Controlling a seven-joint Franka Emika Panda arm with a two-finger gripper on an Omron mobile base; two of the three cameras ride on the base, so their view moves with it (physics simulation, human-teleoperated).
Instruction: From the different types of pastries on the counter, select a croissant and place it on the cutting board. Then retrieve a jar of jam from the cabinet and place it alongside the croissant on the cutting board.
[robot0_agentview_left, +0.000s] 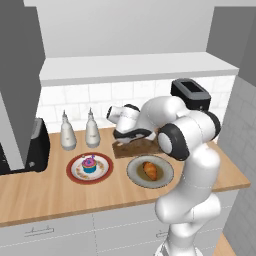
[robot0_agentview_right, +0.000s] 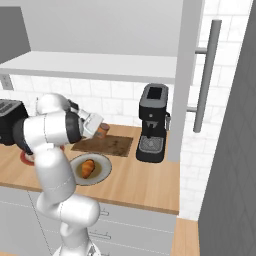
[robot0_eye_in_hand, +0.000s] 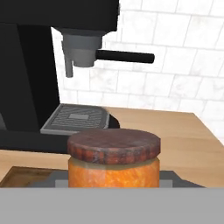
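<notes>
The arm hides much of the cutting board (robot0_agentview_left: 131, 148); the jar of jam (robot0_eye_in_hand: 113, 164) is cut off below.

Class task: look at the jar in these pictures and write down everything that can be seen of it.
The small orange-bodied jar with a reddish-brown flat round lid stands upright, lid on. The lid looks mottled and slightly wider than the body, which looks translucent. In the right base view the jar sits at the end of the robot's two-finger gripper, over the far edge of the dark brown rectangular wooden cutting board. The jaws appear closed on its sides. Whether its base touches the board cannot be told.
</notes>
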